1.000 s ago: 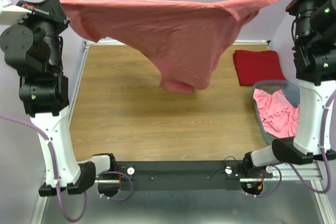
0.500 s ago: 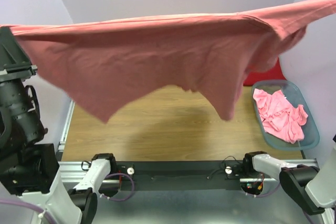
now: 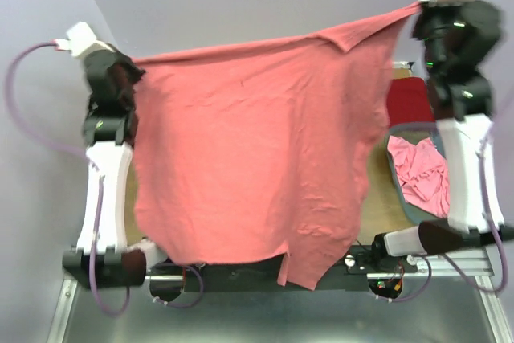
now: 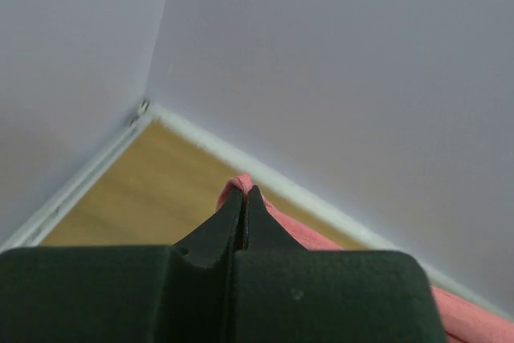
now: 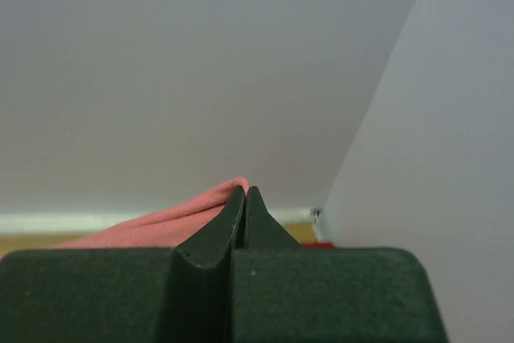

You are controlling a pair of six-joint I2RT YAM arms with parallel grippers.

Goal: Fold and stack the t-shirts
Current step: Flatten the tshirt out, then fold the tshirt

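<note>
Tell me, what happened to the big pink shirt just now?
The salmon-pink t-shirt was shaken out: it sagged in a bunch, now it hangs spread flat. The left gripper and right gripper stayed shut on its top corners. The red t-shirt and basket stayed put.

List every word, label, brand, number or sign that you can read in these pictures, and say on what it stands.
There is no readable text in any view.
The hanging pink t-shirt, the red t-shirt and the basket show no print, label or number.
</note>
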